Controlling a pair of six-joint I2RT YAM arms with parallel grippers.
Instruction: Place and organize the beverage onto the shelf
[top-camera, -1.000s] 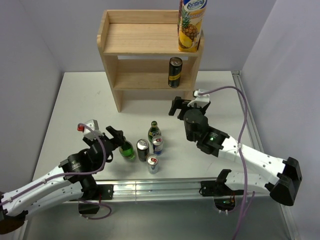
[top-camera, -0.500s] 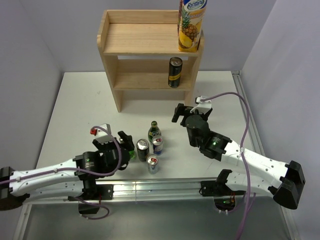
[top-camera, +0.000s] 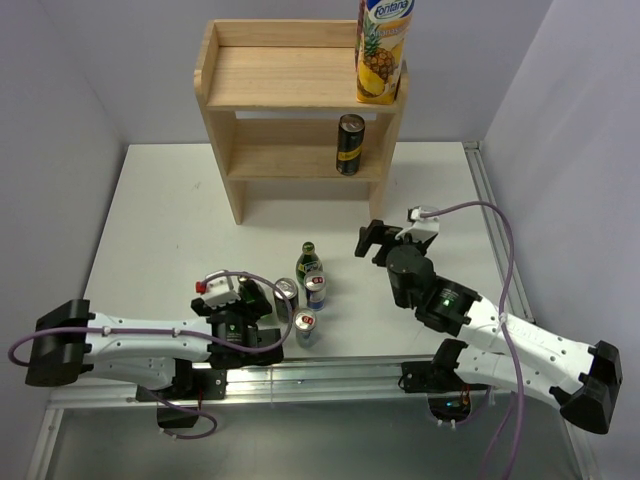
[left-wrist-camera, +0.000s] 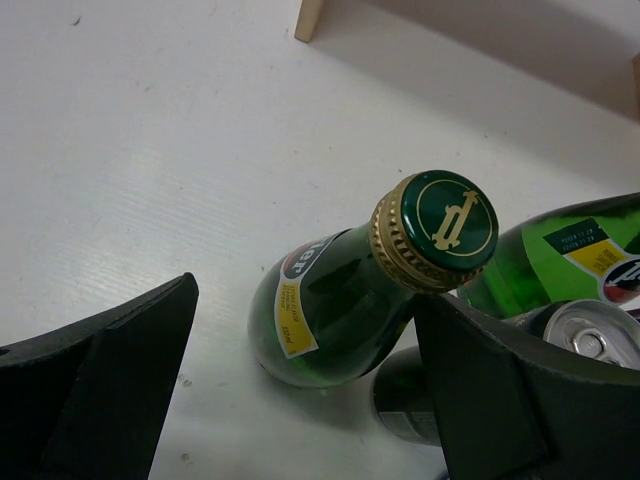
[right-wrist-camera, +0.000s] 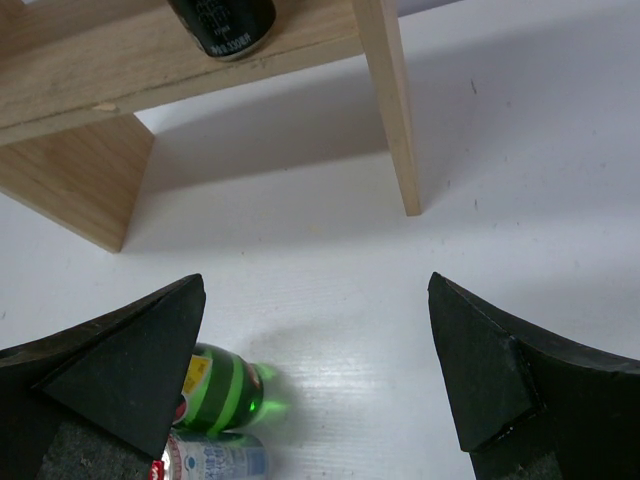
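Down low — left arm (top-camera: 150, 340), jaws wide either side of green bottle (left-wrist-camera: 340, 310).

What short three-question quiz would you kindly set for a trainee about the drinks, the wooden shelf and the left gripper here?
1. True or false: the tall yellow pineapple juice carton lies on its side.
2. What stands between the open fingers of the left gripper? A. the green glass bottle with a gold-rimmed cap; B. the carton; C. nothing.
3. Fill in: the dark metal can stands on the ___ board of the light-wood two-tier shelf.

Key
1. False: it stands upright on the top board.
2. A
3. lower
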